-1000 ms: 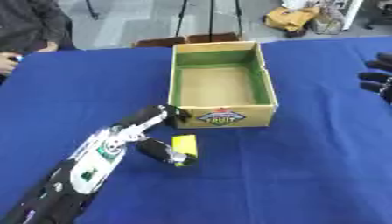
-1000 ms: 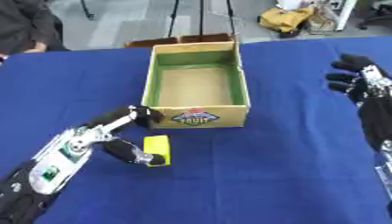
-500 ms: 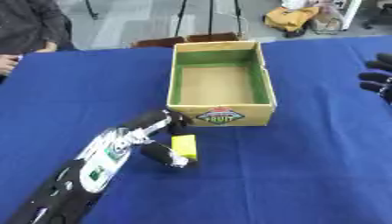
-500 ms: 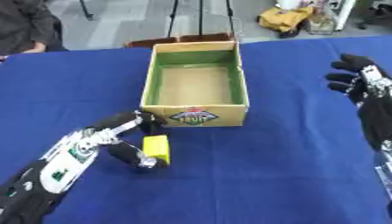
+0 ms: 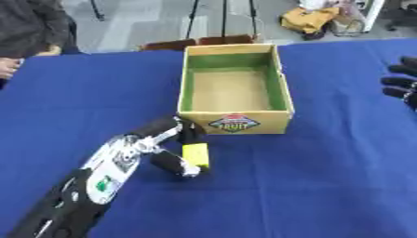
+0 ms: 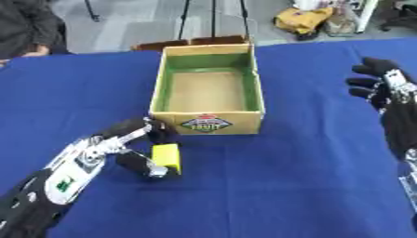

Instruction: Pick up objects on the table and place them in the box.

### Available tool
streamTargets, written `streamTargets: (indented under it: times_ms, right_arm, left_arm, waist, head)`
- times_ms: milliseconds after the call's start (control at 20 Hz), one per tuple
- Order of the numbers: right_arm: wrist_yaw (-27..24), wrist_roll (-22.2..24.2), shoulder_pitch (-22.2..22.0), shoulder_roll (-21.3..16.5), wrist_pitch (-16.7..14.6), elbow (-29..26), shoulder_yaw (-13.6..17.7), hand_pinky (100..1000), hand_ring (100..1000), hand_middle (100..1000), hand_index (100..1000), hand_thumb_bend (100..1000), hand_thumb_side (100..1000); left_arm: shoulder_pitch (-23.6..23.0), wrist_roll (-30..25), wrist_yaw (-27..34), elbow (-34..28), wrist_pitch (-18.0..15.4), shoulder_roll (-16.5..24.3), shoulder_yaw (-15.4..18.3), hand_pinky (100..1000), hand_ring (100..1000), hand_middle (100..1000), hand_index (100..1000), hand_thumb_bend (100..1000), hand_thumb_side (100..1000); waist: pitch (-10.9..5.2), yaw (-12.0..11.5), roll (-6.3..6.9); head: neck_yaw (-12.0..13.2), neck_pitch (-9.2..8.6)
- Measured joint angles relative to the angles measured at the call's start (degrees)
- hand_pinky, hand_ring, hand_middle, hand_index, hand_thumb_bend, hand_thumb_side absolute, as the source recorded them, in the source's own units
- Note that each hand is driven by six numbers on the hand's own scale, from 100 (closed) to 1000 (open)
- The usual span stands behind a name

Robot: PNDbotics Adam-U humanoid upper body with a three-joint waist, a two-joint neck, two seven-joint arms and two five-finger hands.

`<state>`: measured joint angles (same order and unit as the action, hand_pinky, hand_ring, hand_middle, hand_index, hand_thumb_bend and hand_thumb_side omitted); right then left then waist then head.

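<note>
A small yellow block [image 5: 196, 155] lies on the blue table, just in front of the open cardboard box [image 5: 234, 87], which has green inner walls and nothing inside. My left hand [image 5: 167, 148] is at the block's left side, fingers on the far side and thumb on the near side of it, curling around it. My right hand [image 6: 381, 88] hovers at the right edge of the table, fingers relaxed and holding nothing.
The blue cloth [image 5: 326, 176] covers the whole table. A person's hand [image 5: 8, 65] rests at the far left edge. Chairs and a tripod stand beyond the far edge of the table.
My left hand has slid slightly down and toward me along the block, and its fingers have curled closer round it. The right hand has stayed put.
</note>
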<state>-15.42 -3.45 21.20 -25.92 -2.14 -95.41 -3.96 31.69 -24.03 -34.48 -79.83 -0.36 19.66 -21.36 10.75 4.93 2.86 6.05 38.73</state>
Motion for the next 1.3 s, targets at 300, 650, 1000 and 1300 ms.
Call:
streamTargets:
  times_ms: [300, 650, 1000, 1300]
  right_arm:
    - [0.0, 0.0, 0.0, 0.0, 0.0, 0.0, 0.0, 800, 771, 777, 869, 100, 857]
    - [0.0, 0.0, 0.0, 0.0, 0.0, 0.0, -0.2, 800, 771, 777, 869, 100, 857]
    - [0.0, 0.0, 0.0, 0.0, 0.0, 0.0, -0.3, 800, 771, 777, 869, 100, 857]
    - [0.0, 0.0, 0.0, 0.0, 0.0, 0.0, -0.3, 800, 771, 777, 869, 100, 857]
  left_arm:
    - [0.1, -0.1, -0.9, 0.3, -0.1, 0.0, -0.2, 661, 586, 610, 789, 522, 414]
    - [0.7, -1.6, -3.5, 0.6, -1.6, 0.6, -1.1, 628, 561, 583, 754, 485, 381]
    - [1.2, -3.3, -5.2, 1.0, -2.3, 1.1, -1.7, 399, 396, 415, 577, 334, 332]
    - [1.0, -1.0, -5.4, 1.0, -0.9, 1.1, -1.7, 127, 169, 168, 326, 210, 285]
  waist:
    - [-0.08, 0.0, 0.01]
    - [-0.22, 0.0, 0.16]
    - [-0.47, 0.0, 0.23]
    - [-0.5, 0.0, 0.23]
  head:
    - [0.0, 0.0]
    - [0.0, 0.0]
    - [-0.1, 0.0]
    - [-0.2, 0.0]
